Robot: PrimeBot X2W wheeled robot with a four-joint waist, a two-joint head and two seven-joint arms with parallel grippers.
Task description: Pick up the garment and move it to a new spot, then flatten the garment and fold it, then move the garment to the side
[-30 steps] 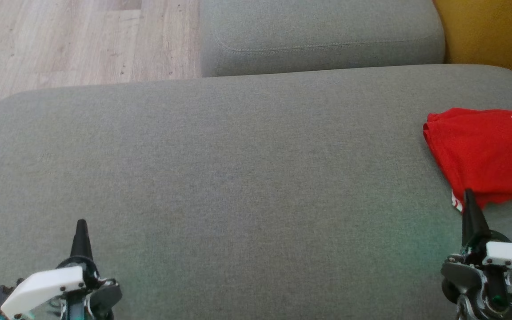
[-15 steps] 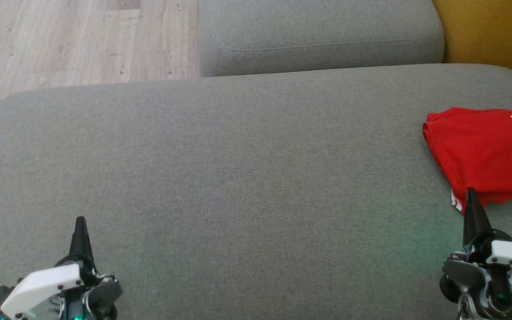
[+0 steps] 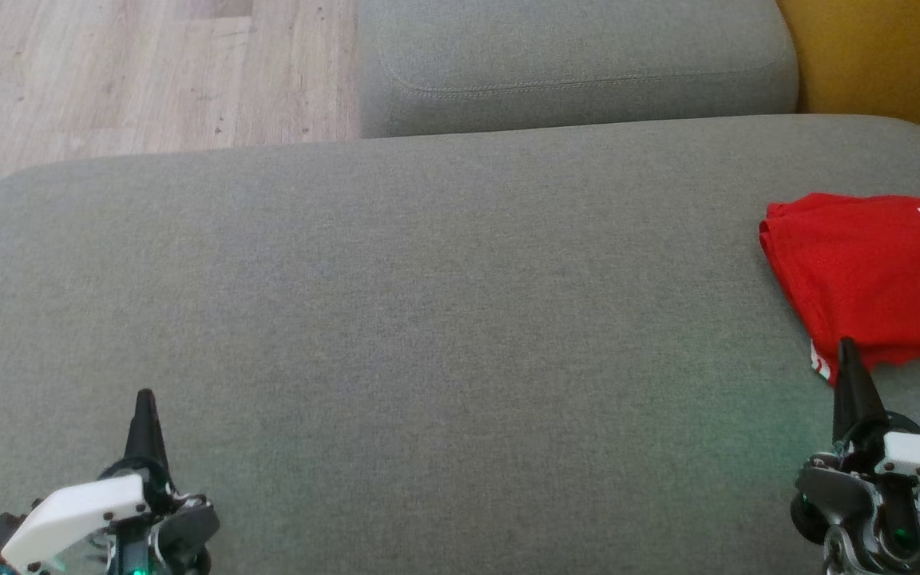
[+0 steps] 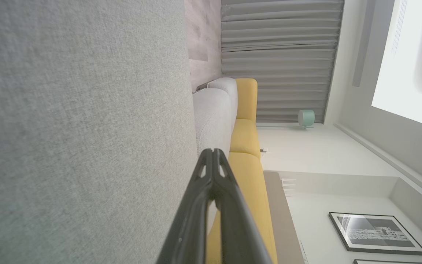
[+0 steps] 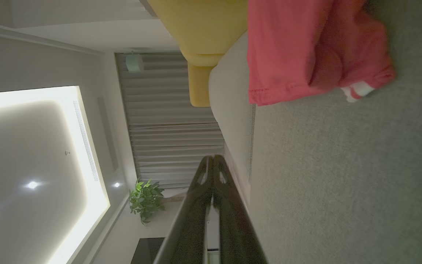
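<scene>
Head view: the red shirt [image 3: 867, 271] lies folded at the sofa cushion's [image 3: 428, 319] right edge, just ahead of the right gripper [image 3: 847, 345]. The left gripper [image 3: 144, 397] is well apart. Both wrist views: fingers pressed together, holding nothing. The move aside looks done, so I'd expect only backing away.

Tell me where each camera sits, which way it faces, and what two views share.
Head view: on the head, facing down at the grey fabric sofa seat; left hand lower left, right hand lower right, both shut.
Left wrist view: on that wrist, rolled sideways, facing along the seat toward a yellow sofa; left hand's fingers.
Right wrist view: on that wrist, rolled sideways, facing the red fabric jersey; right hand's fingers.
Shared: head and right wrist views both show the jersey.
</scene>
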